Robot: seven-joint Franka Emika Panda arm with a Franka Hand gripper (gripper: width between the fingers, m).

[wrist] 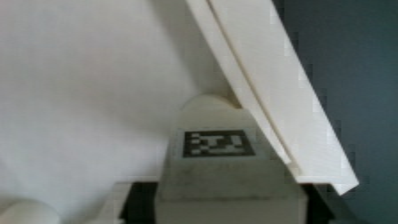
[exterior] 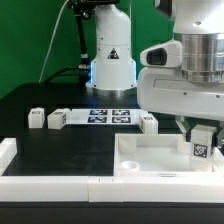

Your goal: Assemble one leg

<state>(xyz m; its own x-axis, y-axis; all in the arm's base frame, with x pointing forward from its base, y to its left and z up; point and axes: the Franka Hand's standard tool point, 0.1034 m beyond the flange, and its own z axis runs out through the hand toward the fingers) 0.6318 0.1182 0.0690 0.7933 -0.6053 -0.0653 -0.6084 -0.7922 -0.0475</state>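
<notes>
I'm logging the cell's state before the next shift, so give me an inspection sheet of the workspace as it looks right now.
Surface: black table with a white rim along the front.
Job's things: one leg held in the gripper, set in the corner of the white tray-like part; its marker faces the wrist camera. Three more legs lie on the table.
Clutter: nothing seen beyond the marker board.
Grippers: shut on the leg; fingers flank it in the wrist view.
Cables: one white cable hanging at the back, a black one running to the robot base.
Surroundings: green backdrop; white robot base behind the table.
</notes>
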